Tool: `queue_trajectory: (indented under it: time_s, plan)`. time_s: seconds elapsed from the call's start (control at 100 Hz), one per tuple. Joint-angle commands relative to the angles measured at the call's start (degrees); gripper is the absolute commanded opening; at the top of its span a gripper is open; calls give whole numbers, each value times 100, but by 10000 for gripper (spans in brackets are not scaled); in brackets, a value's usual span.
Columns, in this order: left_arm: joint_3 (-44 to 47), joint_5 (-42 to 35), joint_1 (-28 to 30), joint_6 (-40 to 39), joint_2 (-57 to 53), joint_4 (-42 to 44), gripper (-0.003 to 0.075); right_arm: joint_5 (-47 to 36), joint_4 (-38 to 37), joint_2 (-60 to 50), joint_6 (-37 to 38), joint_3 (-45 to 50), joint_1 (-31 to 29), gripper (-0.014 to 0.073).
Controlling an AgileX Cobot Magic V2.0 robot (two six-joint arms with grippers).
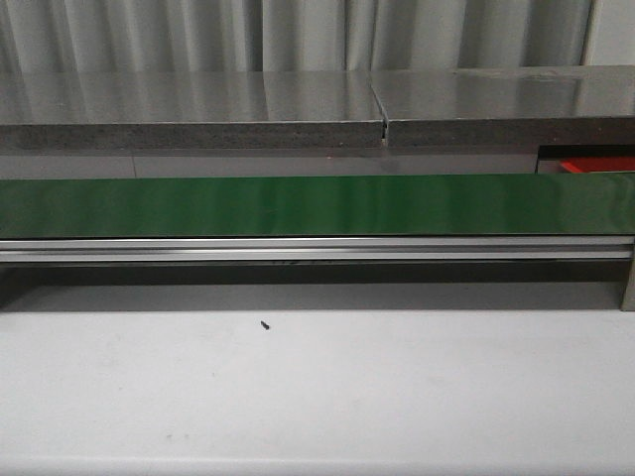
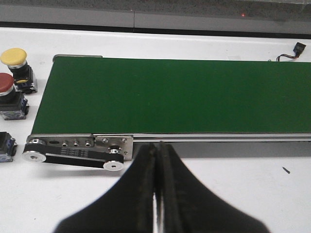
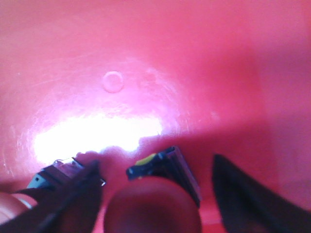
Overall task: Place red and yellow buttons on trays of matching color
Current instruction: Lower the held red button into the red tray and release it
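Observation:
In the right wrist view, a red button [image 3: 153, 206] with a dark base lies on the floor of the red tray [image 3: 146, 58]. My right gripper [image 3: 156, 164] stands open around it, with a gap on each side. A second button [image 3: 48, 177] lies beside one finger. In the left wrist view, a yellow button [image 2: 14, 57] and a red button [image 2: 6, 83] stand on the white table past the end of the green conveyor belt [image 2: 175, 94]. My left gripper [image 2: 158, 145] is shut and empty in front of the belt. No yellow tray shows.
The green belt [image 1: 317, 205] runs across the front view, with a grey shelf [image 1: 298, 109] behind and the red tray's edge [image 1: 595, 166] at the far right. A third button base [image 2: 5, 145] is cut off by the frame. A small black screw [image 1: 265, 324] lies on the table.

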Motion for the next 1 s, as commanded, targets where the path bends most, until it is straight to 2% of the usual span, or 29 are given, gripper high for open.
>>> queue_trajectory:
  time_s: [0.0, 0.23, 0.34, 0.6, 0.72, 0.84, 0.99]
  plan:
    - [-150, -408, -53, -44, -24, -103, -19, -265, 56, -582, -62, -167, -31, 641]
    - [-150, -408, -53, -44, -24, -103, -19, -446, 71, -1221, -62, -167, -31, 645]
    - [-150, -408, -53, -44, -24, -103, -19, -332, 340, -1645, -172, -167, 65, 645]
    - [-150, -408, -53, -44, -24, -103, -19, -290, 521, -2745, -365, 122, 1038, 643]
    - [-150, -408, -53, -44, -24, -103, -19, -548, 418, -3442, -585, 897, 1774, 617]
    - [-150, -408, -53, -44, -24, -82, -19, -1138, -32, -4336, -616, 2219, 2444, 612]
    - [-150, -408, -53, -44, -24, -57, -19, -2194, -75, -5739, -478, 4048, 2813, 612]
